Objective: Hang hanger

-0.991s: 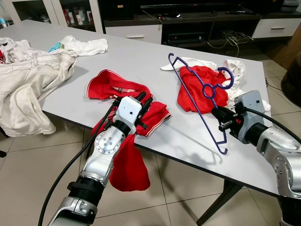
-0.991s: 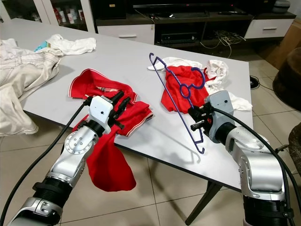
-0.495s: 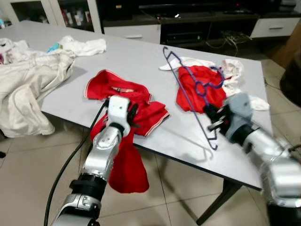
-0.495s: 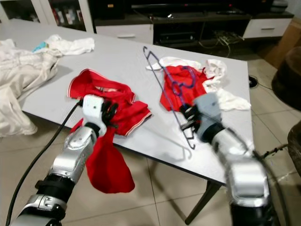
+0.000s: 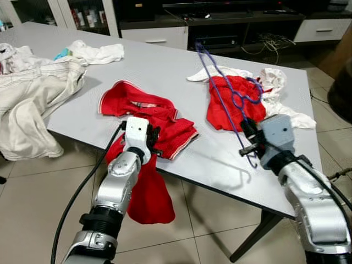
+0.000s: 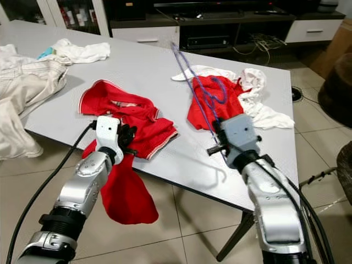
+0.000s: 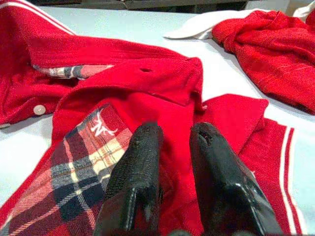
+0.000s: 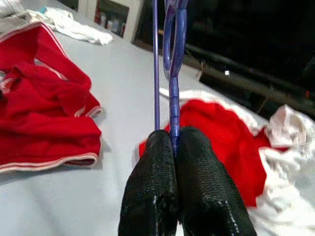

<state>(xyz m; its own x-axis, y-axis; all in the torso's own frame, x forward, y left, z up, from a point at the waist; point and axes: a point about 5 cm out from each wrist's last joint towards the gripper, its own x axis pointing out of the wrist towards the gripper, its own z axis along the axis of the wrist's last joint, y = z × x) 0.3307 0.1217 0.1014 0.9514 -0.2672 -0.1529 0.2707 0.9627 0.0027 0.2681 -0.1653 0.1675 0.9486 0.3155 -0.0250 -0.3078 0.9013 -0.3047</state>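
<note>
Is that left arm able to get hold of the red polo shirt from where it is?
Probably yes. The left gripper sits right over the red polo shirt at the table edge, jaws slightly apart with cloth between them, and nothing blocks it.

A: Desk (image 5: 165, 71) layout?
B: Polo shirt (image 5: 148, 113) at front edge, partly hanging off. Second shirt (image 5: 228, 104) to its right, on a cloth (image 5: 278, 91). Trousers (image 5: 33, 99) far left.
A: Hanger (image 5: 231, 96)?
B: Tilted up over the second shirt. Cabinets (image 5: 165, 33) behind desk.
</note>
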